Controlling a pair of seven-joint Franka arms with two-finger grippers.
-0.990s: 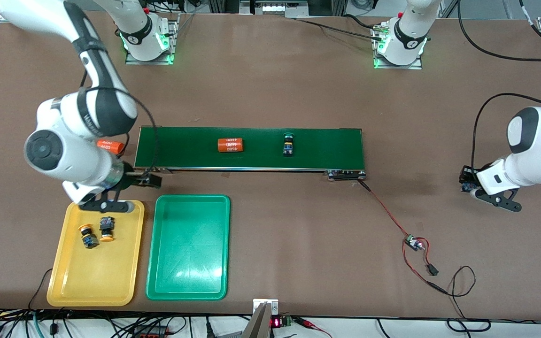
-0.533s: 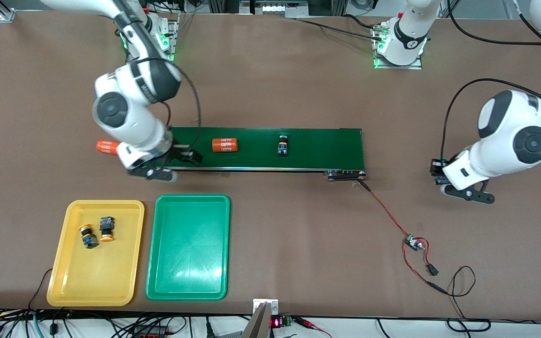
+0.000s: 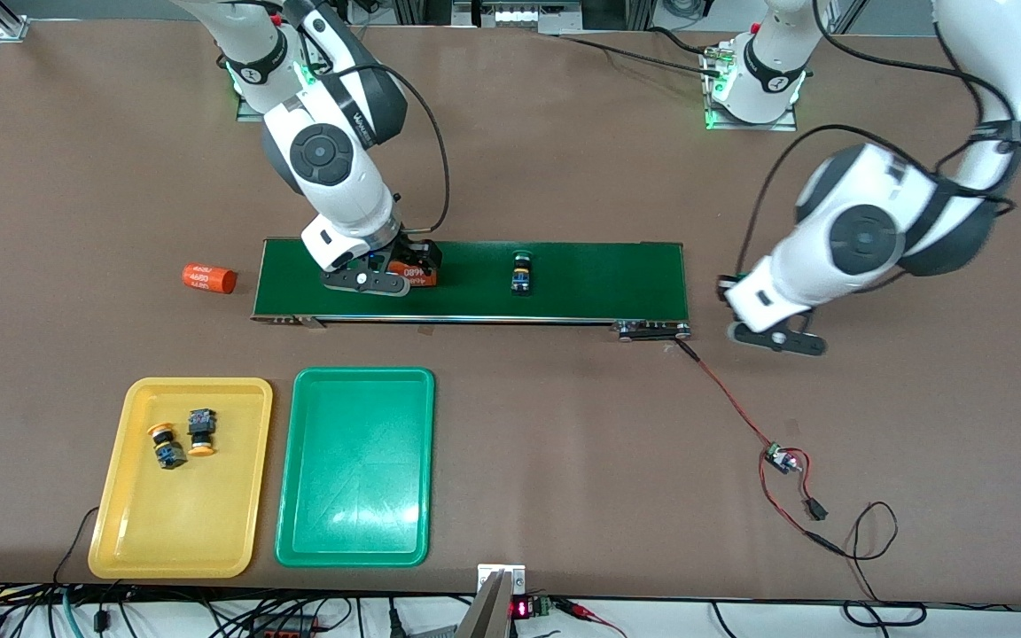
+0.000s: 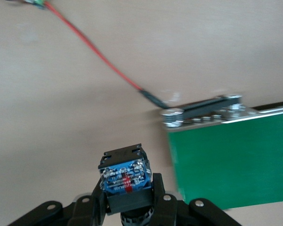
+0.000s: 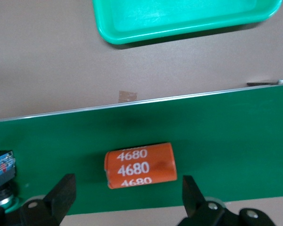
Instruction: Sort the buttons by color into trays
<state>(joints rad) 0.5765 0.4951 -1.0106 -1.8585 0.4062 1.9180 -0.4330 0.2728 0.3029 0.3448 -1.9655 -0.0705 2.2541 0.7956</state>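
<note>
Right gripper (image 5: 127, 197) spread over orange cylinder (image 5: 140, 165) on belt (image 3: 599, 279). Left gripper (image 4: 127, 207) pinching a button (image 4: 124, 176) over table by belt end. Green button (image 3: 521, 272) on belt; two yellow buttons (image 3: 181, 437) in yellow tray (image 3: 165, 532); green tray (image 3: 355, 514) beside it.

Two orange-capped buttons (image 3: 180, 440) lie in the yellow tray (image 3: 180, 532); the green tray (image 3: 354, 523) beside it holds nothing; a green-capped button (image 3: 521, 271) lies on the belt.

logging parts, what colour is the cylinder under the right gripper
Orange cylinder with white 4680 print; clearest in the right wrist view.
</note>
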